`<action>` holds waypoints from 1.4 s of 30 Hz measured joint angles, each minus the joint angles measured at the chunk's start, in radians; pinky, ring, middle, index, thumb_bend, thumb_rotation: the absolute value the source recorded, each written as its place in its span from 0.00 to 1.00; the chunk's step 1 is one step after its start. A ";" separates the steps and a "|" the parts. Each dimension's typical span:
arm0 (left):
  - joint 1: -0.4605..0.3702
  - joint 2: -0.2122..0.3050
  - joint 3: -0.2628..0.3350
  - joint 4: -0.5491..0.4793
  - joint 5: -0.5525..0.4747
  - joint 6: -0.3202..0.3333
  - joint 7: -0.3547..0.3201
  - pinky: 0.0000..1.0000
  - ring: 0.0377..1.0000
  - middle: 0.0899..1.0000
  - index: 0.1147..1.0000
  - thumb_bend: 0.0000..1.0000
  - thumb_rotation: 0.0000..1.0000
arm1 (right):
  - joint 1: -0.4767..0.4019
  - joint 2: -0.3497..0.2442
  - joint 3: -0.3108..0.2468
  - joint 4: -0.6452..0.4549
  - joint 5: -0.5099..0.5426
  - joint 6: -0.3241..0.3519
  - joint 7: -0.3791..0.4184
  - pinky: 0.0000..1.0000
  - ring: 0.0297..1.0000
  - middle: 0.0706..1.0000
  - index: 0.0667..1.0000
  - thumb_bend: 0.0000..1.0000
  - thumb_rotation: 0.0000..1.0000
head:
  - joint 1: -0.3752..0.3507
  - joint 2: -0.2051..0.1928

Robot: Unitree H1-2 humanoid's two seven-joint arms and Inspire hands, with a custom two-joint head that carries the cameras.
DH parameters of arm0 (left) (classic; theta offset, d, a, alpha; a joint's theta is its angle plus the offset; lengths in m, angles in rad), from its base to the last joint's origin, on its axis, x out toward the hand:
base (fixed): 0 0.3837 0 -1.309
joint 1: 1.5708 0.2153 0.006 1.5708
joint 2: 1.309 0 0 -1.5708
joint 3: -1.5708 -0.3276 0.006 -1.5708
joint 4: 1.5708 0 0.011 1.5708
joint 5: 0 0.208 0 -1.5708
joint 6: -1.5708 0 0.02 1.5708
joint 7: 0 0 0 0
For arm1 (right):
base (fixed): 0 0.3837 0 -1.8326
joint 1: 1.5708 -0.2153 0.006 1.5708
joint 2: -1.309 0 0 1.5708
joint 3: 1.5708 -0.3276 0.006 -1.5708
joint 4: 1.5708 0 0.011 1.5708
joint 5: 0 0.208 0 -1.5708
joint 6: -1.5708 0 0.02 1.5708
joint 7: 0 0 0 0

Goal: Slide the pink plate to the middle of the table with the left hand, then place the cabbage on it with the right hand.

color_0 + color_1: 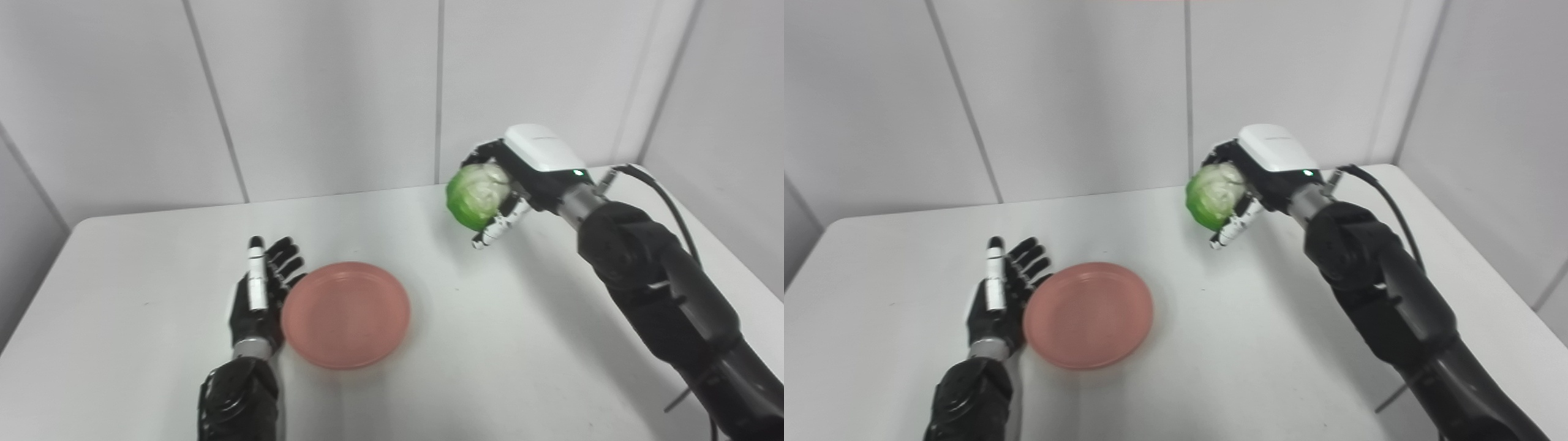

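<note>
- The pink plate point(345, 313) lies flat on the white bench point(490, 343), a little toward 7 o'clock from the bench's middle, with nothing on it.
- The left hand point(260, 294) rests at the plate's 9 o'clock edge, just beside the rim and seemingly touching it. Its fingers point(286, 260) are stretched out and spread apart, pointing toward 12 o'clock, and they hold nothing.
- The left forearm comes in from the bottom edge at about 7 o'clock.
- The cabbage point(478, 195), a pale green round head, is up off the bench at about 2 o'clock from the plate and well apart from it.
- The right hand point(511, 184) is clamped around the cabbage: fingers wrap over its top and far side, and a white-tipped one curls under it at 5 o'clock.
- The back of the right hand carries a white cover with a small green light lit on it.
- The right arm reaches in from 4 o'clock, with a black cable point(664, 202) looping behind the wrist.
- Behind the bench, at 12 o'clock, stands a wall of white panels point(331, 92) with grey seams.
</note>
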 measured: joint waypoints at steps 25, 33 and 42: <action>-0.020 -0.038 0.004 0.066 0.034 -0.076 0.015 0.66 0.75 0.75 0.65 0.60 0.93 | 0.004 0.209 0.167 0.132 -0.047 -0.094 -0.031 0.30 0.34 0.44 0.45 0.53 0.00 | 0.121 -0.026; -0.028 -0.038 0.001 0.086 0.035 -0.091 0.015 0.66 0.75 0.74 0.65 0.59 0.93 | 0.023 0.229 0.231 0.217 -0.071 -0.192 -0.050 0.30 0.35 0.44 0.45 0.53 0.00 | 0.126 -0.026; -0.031 -0.038 0.001 0.103 0.035 -0.111 0.015 0.67 0.73 0.72 0.63 0.58 0.91 | 0.046 0.231 0.240 0.319 -0.090 -0.294 -0.146 0.31 0.35 0.44 0.45 0.53 0.00 | 0.140 -0.028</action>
